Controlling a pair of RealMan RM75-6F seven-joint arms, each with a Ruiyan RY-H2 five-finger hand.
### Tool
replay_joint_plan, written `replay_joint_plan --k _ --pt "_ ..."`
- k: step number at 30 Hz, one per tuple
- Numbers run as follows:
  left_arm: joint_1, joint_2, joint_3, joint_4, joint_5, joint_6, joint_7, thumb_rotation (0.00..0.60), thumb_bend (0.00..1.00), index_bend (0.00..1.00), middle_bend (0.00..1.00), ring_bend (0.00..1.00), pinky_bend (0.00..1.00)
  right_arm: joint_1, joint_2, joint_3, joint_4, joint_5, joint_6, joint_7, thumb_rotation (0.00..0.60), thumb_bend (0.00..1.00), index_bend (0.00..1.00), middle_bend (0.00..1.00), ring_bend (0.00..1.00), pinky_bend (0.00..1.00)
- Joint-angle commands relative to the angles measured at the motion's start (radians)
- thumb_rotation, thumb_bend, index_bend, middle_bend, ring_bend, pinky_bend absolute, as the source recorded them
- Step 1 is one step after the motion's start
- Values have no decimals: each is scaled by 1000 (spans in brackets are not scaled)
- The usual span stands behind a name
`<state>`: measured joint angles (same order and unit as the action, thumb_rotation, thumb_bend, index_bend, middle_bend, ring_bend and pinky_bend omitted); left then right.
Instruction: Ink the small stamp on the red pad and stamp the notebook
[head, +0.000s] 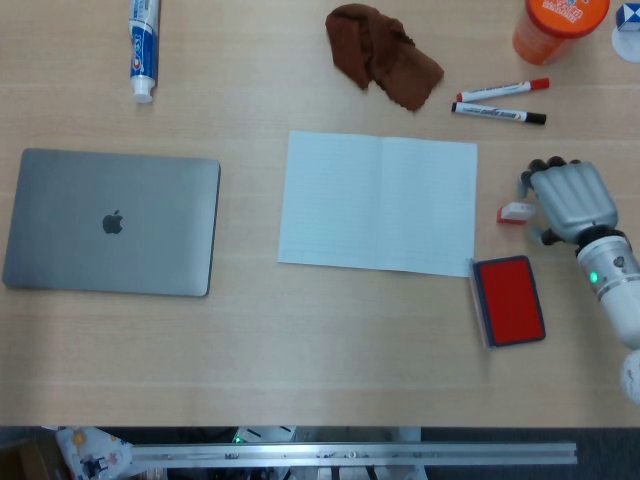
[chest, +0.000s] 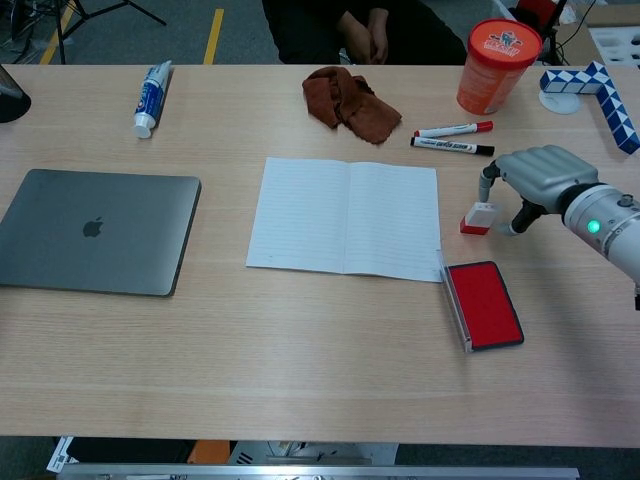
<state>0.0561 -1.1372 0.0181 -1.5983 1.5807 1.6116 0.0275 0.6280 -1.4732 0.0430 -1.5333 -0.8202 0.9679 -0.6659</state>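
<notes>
The right hand (chest: 540, 178) hovered, fingers curled loosely apart (gripping nothing), over the small stamp (chest: 477, 218) — red pad (chest: 484, 304) at six o'clock.

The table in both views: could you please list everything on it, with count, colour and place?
laptop: one, grey, closed, left side.
toothpaste: one tube, white and blue, far left.
cloth: one, brown, crumpled, far centre.
notebook: one, white lined pages, open, centre.
markers: two, one red-capped and one black-capped, beyond the notebook's right corner.
tub: one, orange, far right.
snake puzzle: one, blue and white, far right corner.
stamp: one, white and red, lying right of the notebook.
pad: one, red, lid open, near right.
person: one, dark clothes, behind the table.
right hand: one, grey, over the stamp; whether it touches is unclear.
</notes>
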Motion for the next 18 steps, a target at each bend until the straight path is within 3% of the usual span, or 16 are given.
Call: replay_joint_plan --k 1,18 --pt "0 1 1 1 -1 -1 0 600 294 19 0 0 18 4 -6 2 3 0 1 3 600 253 447 304 252 372" --pt "3 -3 -1 11 -3 3 -10 600 294 19 0 0 18 20 -15 -6 4 30 10 -16 600 268 484 322 252 372"
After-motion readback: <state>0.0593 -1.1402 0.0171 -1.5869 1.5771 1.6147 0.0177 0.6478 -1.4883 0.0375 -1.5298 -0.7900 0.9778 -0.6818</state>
